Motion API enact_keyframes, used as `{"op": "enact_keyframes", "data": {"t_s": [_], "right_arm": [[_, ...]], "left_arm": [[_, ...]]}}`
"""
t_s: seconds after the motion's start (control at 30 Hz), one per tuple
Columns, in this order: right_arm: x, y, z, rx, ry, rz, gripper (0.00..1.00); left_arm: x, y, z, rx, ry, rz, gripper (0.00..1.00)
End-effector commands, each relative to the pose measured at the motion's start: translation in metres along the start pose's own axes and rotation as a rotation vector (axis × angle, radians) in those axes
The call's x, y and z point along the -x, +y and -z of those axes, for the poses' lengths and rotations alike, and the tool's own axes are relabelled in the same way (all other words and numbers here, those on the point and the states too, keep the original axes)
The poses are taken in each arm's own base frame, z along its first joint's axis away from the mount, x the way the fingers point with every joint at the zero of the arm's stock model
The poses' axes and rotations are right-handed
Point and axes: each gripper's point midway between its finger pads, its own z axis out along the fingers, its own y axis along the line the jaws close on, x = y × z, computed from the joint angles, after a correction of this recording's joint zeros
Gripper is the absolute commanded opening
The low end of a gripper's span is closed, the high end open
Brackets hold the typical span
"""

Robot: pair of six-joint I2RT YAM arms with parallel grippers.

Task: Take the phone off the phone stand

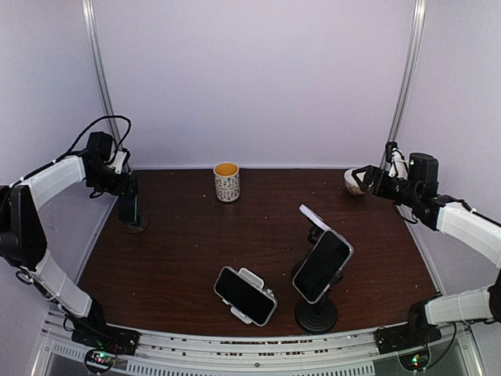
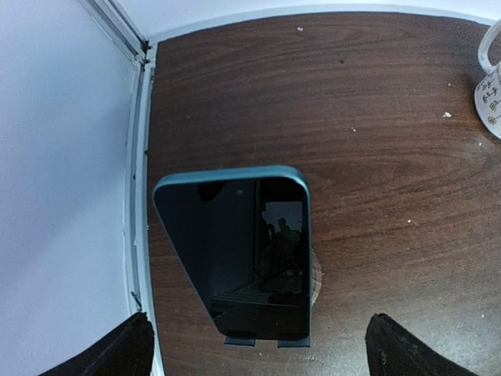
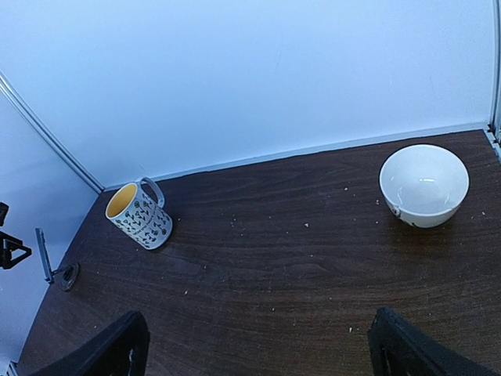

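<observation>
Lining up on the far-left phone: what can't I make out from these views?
- Left wrist: stand mostly hidden behind the phone; only its clip tabs and an edge of its base show.
- Top external: bowl mostly hidden behind the right gripper.
- Left wrist: mug cut off by the right edge.

Left hand [image 2: 258,348] and right hand [image 3: 258,345] sit far apart, both seemingly gaping wide.

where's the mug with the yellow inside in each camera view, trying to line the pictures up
Top external: the mug stands at the far centre of the table.
Left wrist: only its edge shows, cut off at the right border.
Right wrist: left of centre, handle up.
Shared landmark: the teal-cased phone, left of the mug in every view.
</observation>
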Motion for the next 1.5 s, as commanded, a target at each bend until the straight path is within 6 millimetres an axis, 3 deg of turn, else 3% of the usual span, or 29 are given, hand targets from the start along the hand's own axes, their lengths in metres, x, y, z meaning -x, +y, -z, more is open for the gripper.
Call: {"op": "enact_keyframes", "data": {"t_s": [0.0, 0.33, 0.7, 0.97, 1.27, 1.47], "right_arm": [[-0.006, 0.001, -0.001, 0.027, 0.009, -0.016, 1.0], [-0.015, 0.0, 0.0, 0.028, 0.036, -0.017, 1.0], [-0.033, 0.003, 0.004, 0.07, 0.067, -0.039, 1.0], [-0.036, -0.001, 0.001, 0.054, 0.073, -0.03, 1.0], [-0.039, -0.003, -0.001, 0.051, 0.082, -0.03, 1.0], [-0.041, -0.005, -0.003, 0.046, 0.087, -0.033, 1.0]], "left_arm": [[0.007, 0.004, -0.004, -0.021, -0.007, 0.016, 0.98], [-0.011, 0.009, -0.026, -0.024, 0.037, 0.055, 0.98], [-0.012, -0.001, -0.05, -0.091, 0.055, 0.071, 0.98], [-0.013, 0.005, -0.062, -0.055, 0.071, 0.086, 0.97], [-0.009, 0.002, -0.082, -0.075, 0.077, 0.113, 0.78], [-0.002, 0.004, -0.085, -0.069, 0.049, 0.127, 0.58]]}}
